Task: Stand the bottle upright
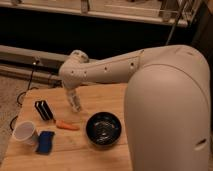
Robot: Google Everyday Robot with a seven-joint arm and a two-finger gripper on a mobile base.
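My gripper (73, 98) hangs down at a slant from the white arm over the left middle of the wooden table (100, 95). It is opening at the bottle (75, 104), a slim pale thing that sticks out below it. The bottle is nearly upright, leaning a little, with its lower end at or just above the tabletop. The arm hides the top of the bottle. The orange carrot (66, 125) lies on the table just in front of the bottle.
A black ridged object (44, 110) lies left of the gripper. A black bowl (103, 128) sits to the right front. A white paper cup (25, 133) and a blue sponge (45, 142) are at the front left. My white body fills the right side.
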